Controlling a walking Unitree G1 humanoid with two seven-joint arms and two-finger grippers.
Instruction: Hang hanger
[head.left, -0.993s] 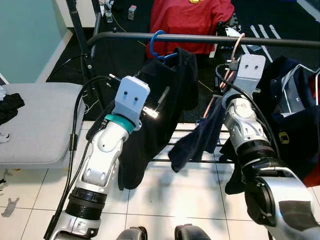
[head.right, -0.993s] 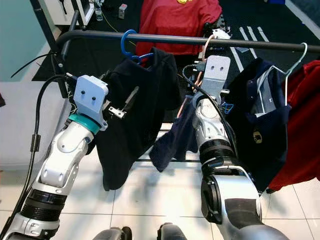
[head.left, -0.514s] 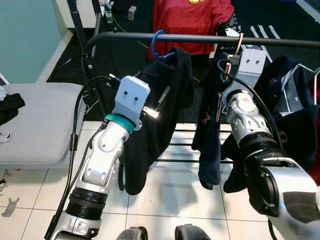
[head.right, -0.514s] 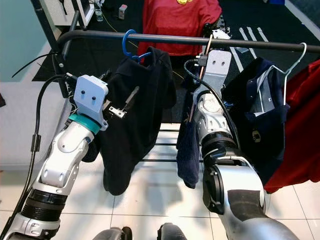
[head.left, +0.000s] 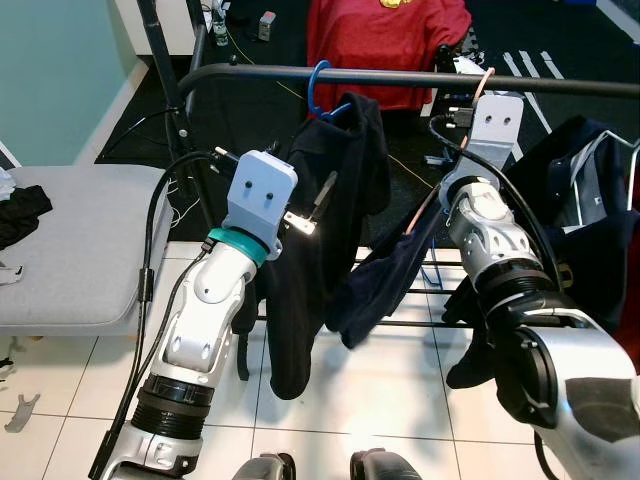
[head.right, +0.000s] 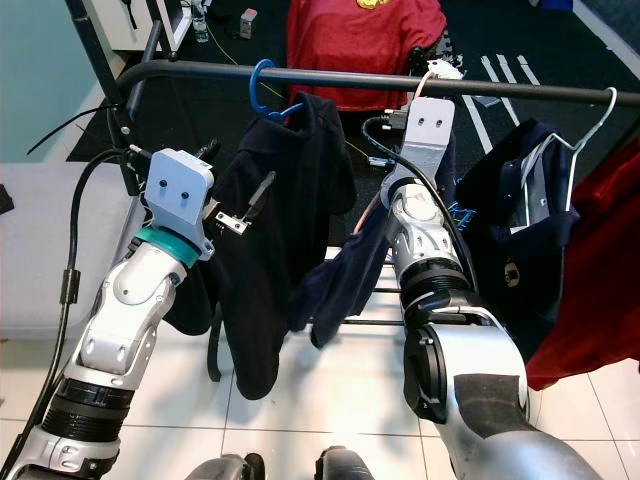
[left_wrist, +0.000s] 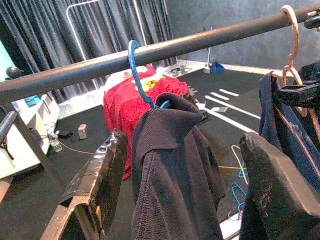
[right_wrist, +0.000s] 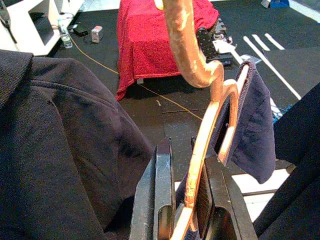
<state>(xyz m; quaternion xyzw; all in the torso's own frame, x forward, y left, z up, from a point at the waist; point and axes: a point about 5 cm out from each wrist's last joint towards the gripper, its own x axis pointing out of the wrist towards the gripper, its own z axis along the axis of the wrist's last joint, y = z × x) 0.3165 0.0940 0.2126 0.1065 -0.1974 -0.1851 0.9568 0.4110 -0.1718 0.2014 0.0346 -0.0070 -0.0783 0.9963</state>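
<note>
Since half a second ago the dark navy garment (head.left: 385, 285) on my pale pink plastic hanger (right_wrist: 200, 150) has swung out toward 8 o'clock, so I judge the hook (left_wrist: 290, 22) is only just seating on the round black metal rail (head.right: 330, 78). My right claw (right_wrist: 182, 210) is clamped on the hanger's smooth neck. My left claw (left_wrist: 185, 195) stands wide open, empty, at the black knit polo (left_wrist: 175, 165) hung on a blue plastic hanger (left_wrist: 137, 75) around 10 o'clock.

Note the smooth, glossy plastic of your pink hanger (right_wrist: 200, 65), the matt metal rail (left_wrist: 150, 52) (dark, faintly sheened), and knitted black cloth garment (left_wrist: 172, 165).
</note>
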